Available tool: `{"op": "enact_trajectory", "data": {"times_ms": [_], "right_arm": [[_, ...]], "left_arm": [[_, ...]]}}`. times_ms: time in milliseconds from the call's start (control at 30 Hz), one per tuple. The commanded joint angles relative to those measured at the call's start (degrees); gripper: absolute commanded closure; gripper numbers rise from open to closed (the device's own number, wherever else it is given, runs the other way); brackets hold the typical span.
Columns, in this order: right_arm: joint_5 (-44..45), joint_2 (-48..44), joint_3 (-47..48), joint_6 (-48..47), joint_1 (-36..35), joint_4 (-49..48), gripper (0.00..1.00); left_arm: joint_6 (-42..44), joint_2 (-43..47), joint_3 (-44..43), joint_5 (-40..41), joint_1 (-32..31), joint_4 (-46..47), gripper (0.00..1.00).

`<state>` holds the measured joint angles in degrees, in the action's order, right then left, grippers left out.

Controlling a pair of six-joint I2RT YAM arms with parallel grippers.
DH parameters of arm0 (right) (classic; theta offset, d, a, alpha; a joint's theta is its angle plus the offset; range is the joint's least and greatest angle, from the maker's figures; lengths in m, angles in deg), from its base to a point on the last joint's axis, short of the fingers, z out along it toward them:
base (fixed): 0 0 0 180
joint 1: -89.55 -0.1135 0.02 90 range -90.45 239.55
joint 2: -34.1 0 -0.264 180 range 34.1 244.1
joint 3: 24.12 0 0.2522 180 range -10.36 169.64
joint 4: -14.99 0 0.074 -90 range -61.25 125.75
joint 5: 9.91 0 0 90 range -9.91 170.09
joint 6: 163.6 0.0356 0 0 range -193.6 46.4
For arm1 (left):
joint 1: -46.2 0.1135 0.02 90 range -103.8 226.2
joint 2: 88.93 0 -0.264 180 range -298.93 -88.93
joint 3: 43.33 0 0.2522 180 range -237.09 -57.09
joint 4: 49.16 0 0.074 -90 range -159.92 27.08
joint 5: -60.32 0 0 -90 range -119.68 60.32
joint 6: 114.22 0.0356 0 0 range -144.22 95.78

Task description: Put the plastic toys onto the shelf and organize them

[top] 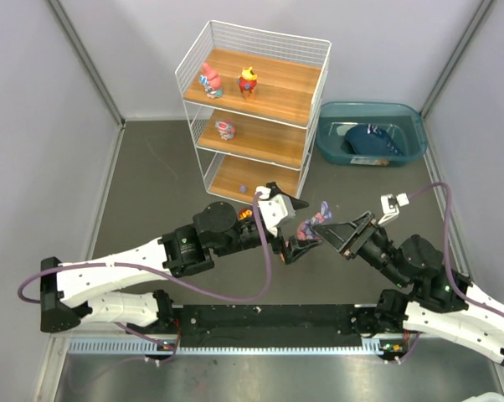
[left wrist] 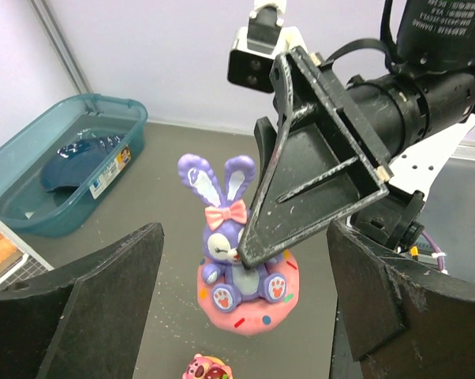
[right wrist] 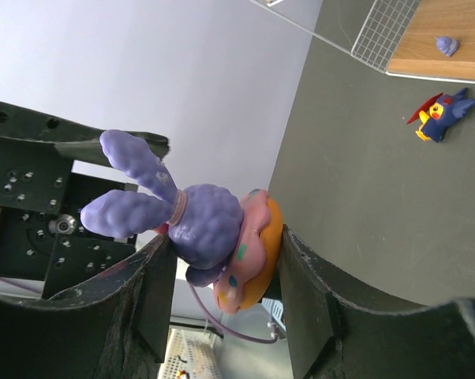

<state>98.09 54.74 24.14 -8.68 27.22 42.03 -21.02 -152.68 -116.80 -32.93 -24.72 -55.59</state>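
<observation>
Right gripper point(right wrist: 226, 257) is pinching the purple bunny point(right wrist: 206, 225) across its pink base, one finger in front and the other behind, ears sticking out past the fingertips. From the left wrist camera I see the bunny upright, with one right finger slanting across in front of it. Its base hangs well above the surface point(top: 151, 193).

My left gripper point(left wrist: 245, 237) faces it head-on, fingers point(left wrist: 103, 300) spread wide, with the bunny centred in the gap but touching neither. The toy's long axis, base to ears, runs across the line between the left fingers, so closing them would catch the body from both sides. I read this as a handover about to happen.

Farther out, the shelf point(top: 285, 84) stands beyond the left arm, which is clearly the nearer one to it. A pink figure point(top: 210, 79) and a red-and-yellow one point(top: 249, 81) stand on the top tier, and a third toy point(top: 225, 128) is on the middle tier. A blue, yellow and red toy point(right wrist: 439, 118) lies on the surface near the bottom tier.
</observation>
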Motion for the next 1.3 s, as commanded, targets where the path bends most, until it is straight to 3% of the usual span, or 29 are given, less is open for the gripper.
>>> {"op": "enact_trajectory", "data": {"times_ms": [0, 700, 967, 1267], "right_arm": [[0.63, -1.48, 1.80, -1.47, 0.45, -3.26, 0.99], [0.72, -2.63, 2.06, -1.91, 0.45, -3.52, 0.99], [0.90, -2.80, 2.06, -2.17, 0.45, -3.43, 0.99], [1.34, -3.51, 1.97, -2.35, 0.45, -3.26, 0.99]], "left_arm": [[0.22, 0.47, 0.90, 1.49, -0.19, 2.77, 0.10], [0.84, -3.05, 1.08, 0.96, -0.19, 3.21, 0.12], [0.58, -3.05, 1.69, 0.96, -0.19, 3.04, 0.19], [-0.30, -2.52, 3.63, 1.05, -0.28, 3.21, 0.11]]}}
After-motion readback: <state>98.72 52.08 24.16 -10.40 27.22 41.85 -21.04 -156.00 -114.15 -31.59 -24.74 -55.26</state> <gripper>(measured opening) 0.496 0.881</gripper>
